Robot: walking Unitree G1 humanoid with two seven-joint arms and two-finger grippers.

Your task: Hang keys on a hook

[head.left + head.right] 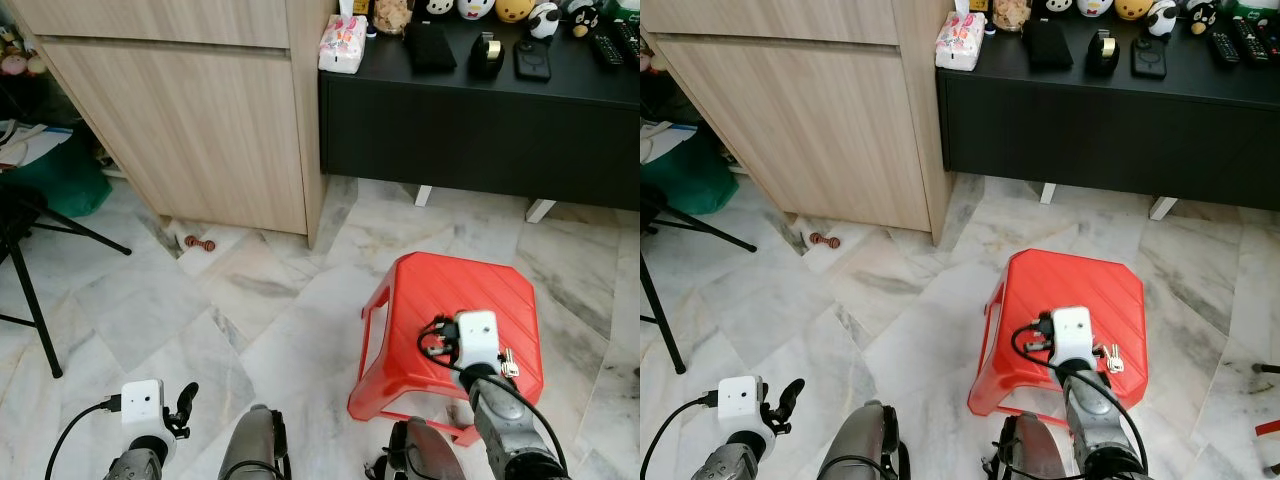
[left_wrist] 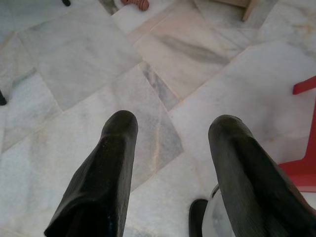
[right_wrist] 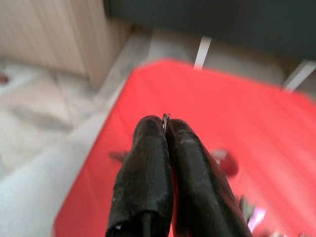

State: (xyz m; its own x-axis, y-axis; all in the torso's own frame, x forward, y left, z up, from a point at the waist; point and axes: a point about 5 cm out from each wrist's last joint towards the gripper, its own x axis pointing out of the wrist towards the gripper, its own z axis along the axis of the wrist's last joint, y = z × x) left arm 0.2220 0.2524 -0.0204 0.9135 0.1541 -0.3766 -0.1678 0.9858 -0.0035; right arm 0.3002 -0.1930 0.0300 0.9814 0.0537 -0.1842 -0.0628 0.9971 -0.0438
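While pinched at the very tips of the right gripper (image 3: 166,120), a thin metal sliver, seemingly the key ring, pokes out between the two black fingers (image 3: 148,163), pressed together with no gap. Keys (image 1: 509,364) seen dangling silver at 3 o'clock of the right wrist camera housing (image 1: 477,338), over the red plastic stool (image 1: 470,290); more silver blurred low in the right wrist view, beside the fingers. Stool standing on the marble floor (image 1: 200,320), at about 4 o'clock of the head view. Hook cannot be made out.

Left gripper (image 2: 170,129) low at 7 o'clock, fingers spread wide, nothing between them, hovering over bare marble tiles; one fingertip (image 1: 186,392) showing beside its white camera box (image 1: 142,403).

Light wood cabinet (image 1: 190,130) at 11 o'clock, small red-brown object (image 1: 199,243) on the floor at its base. Black low sideboard (image 1: 470,130) at 1 o'clock, on white legs, carrying a tissue pack (image 1: 342,45), black wallet-like item (image 1: 431,46), tape dispenser (image 1: 488,53), phone (image 1: 532,60), remotes (image 1: 607,48) and a row of small plush toys (image 1: 515,9). Black stand legs (image 1: 30,290) at 9 o'clock, green bag (image 1: 55,180) behind them.
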